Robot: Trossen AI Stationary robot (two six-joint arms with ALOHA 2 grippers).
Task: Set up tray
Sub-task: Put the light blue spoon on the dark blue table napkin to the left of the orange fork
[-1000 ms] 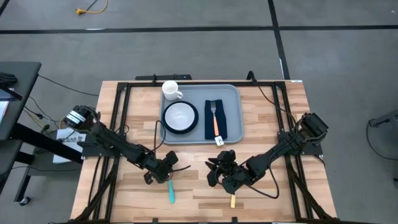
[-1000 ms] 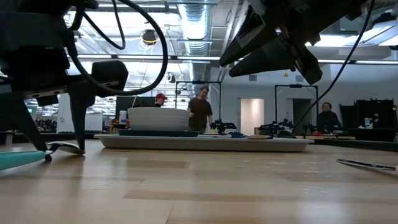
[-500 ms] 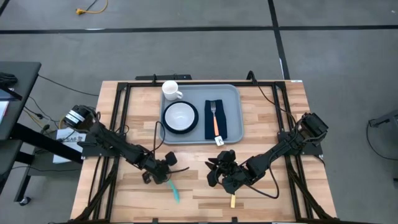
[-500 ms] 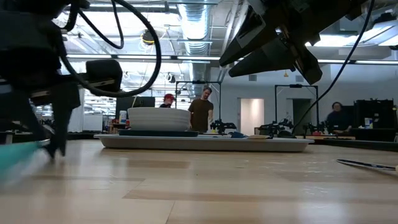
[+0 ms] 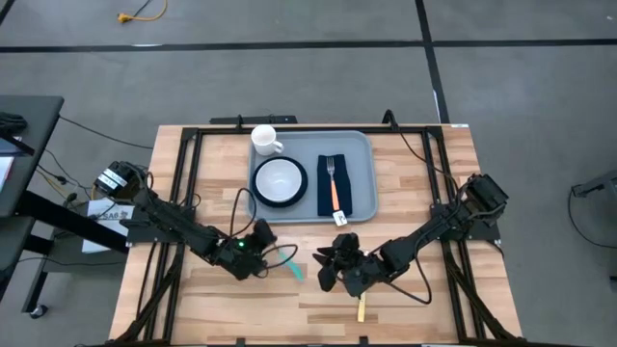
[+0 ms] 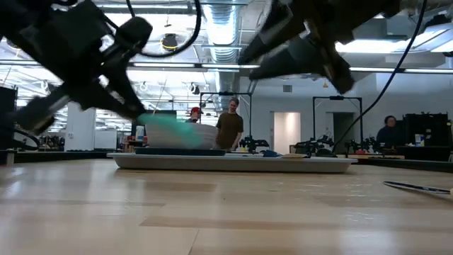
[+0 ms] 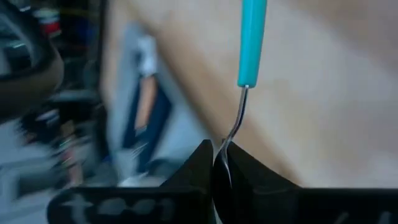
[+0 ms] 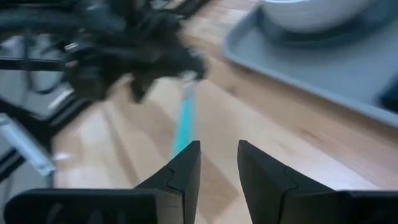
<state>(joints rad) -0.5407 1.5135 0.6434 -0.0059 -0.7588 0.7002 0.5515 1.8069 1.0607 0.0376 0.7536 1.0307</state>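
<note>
The grey-blue tray [image 5: 304, 145] lies at the far middle of the table. It carries a white bowl on a dark plate [image 5: 280, 180], a white cup [image 5: 265, 141] and a navy napkin [image 5: 345, 198] with an orange-handled fork [image 5: 335, 183]. My left gripper [image 5: 268, 253] is shut on a teal-handled utensil [image 5: 297, 271], just near of the tray. My right gripper [image 5: 328, 267] stands open close beside it, fingers apart with nothing between them [image 8: 219, 165]. The teal handle [image 8: 185, 121] points toward the right gripper. My left gripper pinches the utensil's metal end [image 7: 225, 144] between its two fingertips. The thin metal neck and the teal handle [image 7: 252, 37] stick out beyond the fingers, along their line. The fingers slant down toward the table's right side. The utensil is lifted clear of the table.
A yellow-handled utensil [image 5: 362, 310] lies on the wood under my right arm, near the front edge. Black frame rails [image 5: 183, 164] run along the table's left, right and far sides. Bare wood lies between the tray and the front edge. People stand in the room beyond [image 6: 228, 127].
My left gripper has taken hold of the teal utensil, which lay on the table with its handle toward the near edge. It has risen and turned, swinging the handle up off the wood and round toward the right gripper. My right arm has begun to move, shifting slightly toward the left gripper.
</note>
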